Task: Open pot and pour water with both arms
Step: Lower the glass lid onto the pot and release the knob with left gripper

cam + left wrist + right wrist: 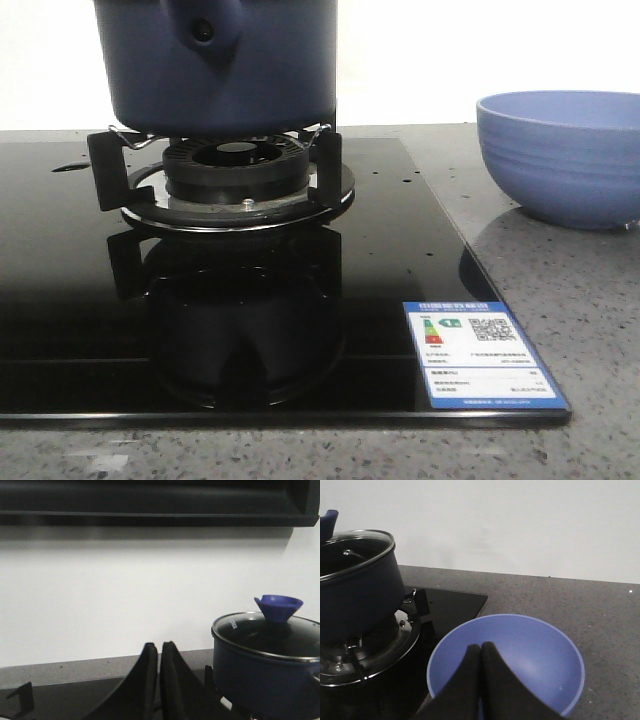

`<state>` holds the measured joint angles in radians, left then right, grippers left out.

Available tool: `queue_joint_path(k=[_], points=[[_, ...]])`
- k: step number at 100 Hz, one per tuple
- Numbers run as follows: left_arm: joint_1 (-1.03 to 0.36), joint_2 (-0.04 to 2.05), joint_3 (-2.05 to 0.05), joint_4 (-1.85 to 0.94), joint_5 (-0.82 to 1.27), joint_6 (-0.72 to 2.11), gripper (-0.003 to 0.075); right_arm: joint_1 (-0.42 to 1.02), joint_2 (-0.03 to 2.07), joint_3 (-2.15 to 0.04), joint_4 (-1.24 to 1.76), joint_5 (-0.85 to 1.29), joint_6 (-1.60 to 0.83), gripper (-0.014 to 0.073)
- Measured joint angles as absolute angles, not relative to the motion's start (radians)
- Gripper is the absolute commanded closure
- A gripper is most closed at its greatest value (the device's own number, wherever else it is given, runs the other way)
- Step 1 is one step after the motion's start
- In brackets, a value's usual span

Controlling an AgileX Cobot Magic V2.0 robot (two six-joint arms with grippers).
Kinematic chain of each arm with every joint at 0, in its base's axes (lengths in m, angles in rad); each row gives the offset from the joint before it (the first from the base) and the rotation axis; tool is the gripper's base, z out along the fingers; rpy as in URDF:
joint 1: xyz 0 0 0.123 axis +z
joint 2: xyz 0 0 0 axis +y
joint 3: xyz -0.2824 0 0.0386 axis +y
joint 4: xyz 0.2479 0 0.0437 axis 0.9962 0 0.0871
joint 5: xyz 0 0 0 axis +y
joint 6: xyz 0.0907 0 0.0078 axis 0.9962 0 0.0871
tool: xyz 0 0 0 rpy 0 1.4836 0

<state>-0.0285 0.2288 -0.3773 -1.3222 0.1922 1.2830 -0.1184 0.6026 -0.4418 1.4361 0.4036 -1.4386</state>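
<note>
The dark navy pot (220,70) stands on the burner grate (220,175) of the black glass hob, its handle stub with a round hole facing me. In the left wrist view the pot (265,672) carries a glass lid (272,632) with a blue cone knob (278,607). It also shows in the right wrist view (355,590). My left gripper (155,646) is shut and empty, to the pot's left, apart from it. My right gripper (480,647) is shut and empty, above the periwinkle-blue bowl (530,655). Neither gripper shows in the front view.
The ribbed periwinkle bowl (560,155) stands on the grey speckled counter (590,300) right of the hob. An energy label (480,352) is stuck at the hob's front right corner. A white wall is behind; a dark hood (150,502) hangs above.
</note>
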Motion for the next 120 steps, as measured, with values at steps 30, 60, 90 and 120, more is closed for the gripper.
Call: queue_joint_path(k=[30, 60, 90, 120], points=[[-0.029, 0.116, -0.297, -1.34, 0.192, 1.283, 0.0741, -0.118, 0.603, -0.441, 1.455, 0.383, -1.455, 0.0655], [-0.029, 0.116, -0.291, -1.344, 0.192, 1.283, 0.0741, -0.118, 0.603, -0.441, 1.455, 0.381, -1.456, 0.0655], [-0.029, 0.116, -0.291, -1.344, 0.19, 1.283, 0.0741, -0.118, 0.603, -0.441, 1.455, 0.381, -1.456, 0.0655], [-0.029, 0.116, -0.291, -1.17, 0.181, 1.126, 0.0741, -0.118, 0.603, -0.441, 1.457, 0.381, -1.456, 0.0655]])
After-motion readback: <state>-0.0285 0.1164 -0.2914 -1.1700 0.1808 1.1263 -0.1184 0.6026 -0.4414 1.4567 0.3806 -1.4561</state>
